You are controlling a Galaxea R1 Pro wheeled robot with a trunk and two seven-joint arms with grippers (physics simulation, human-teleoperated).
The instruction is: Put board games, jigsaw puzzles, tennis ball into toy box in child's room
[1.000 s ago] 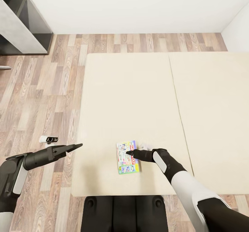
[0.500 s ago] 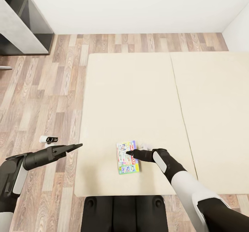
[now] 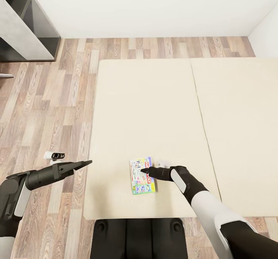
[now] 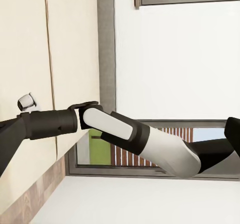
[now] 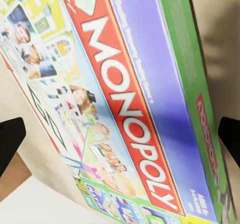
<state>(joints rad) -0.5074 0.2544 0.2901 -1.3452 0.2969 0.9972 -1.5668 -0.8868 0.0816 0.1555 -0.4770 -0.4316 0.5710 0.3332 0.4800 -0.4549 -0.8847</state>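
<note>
One board game (image 3: 142,176), a Monopoly box, is held above the cream bed (image 3: 146,108) near its front edge, directly ahead of the robot's trunk. The right gripper (image 3: 145,171) holds the box with its jaws spread wide; in the right wrist view the two dark fingertips (image 5: 10,139) stand at opposite margins with the box face (image 5: 130,104) between them, gripping the box. The left gripper (image 3: 87,162) is held out over the wooden floor (image 3: 46,108) beside the bed, holding nothing; whether its jaws are parted cannot be told. The small white object (image 3: 53,155) nearby is the left wrist camera. The grasp is judged already made
</note>
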